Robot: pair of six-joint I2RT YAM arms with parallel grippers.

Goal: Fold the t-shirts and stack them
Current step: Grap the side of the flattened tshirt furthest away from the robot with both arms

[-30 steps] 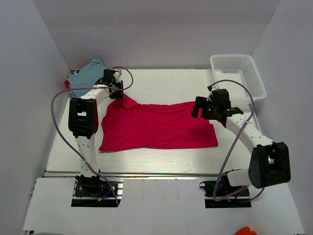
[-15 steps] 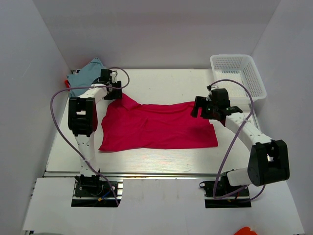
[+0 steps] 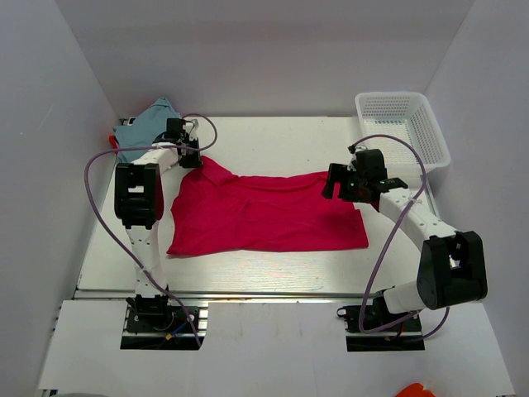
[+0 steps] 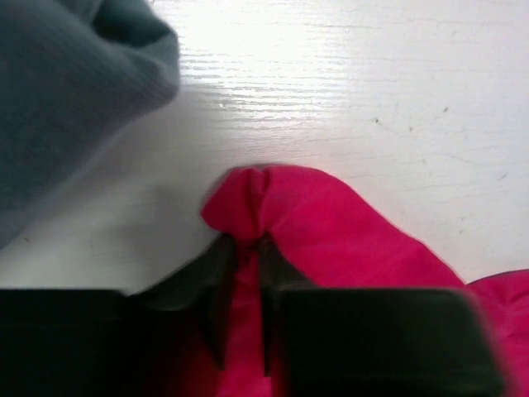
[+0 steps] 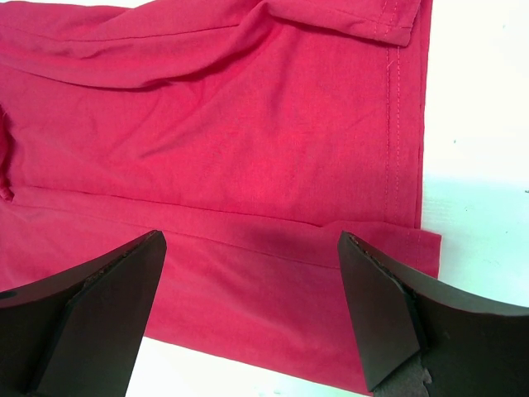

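Snugly inside left tool (image 4: 244, 258), magenta t-shirt (image 4: 335, 227)

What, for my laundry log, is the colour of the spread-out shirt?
The shirt is magenta-pink, clearest in the right wrist view.

My left arm (image 3: 157, 157) stretches far forward and low. The left gripper (image 4: 245, 248) has its fingers (image 4: 211, 285) nipped tight on a fold of the shirt (image 4: 347, 240). My right arm (image 3: 413, 217) bends inward with the wrist tipped down. The right gripper (image 5: 250, 244) hangs with fingers (image 5: 107, 298) spread wide, holding nothing.
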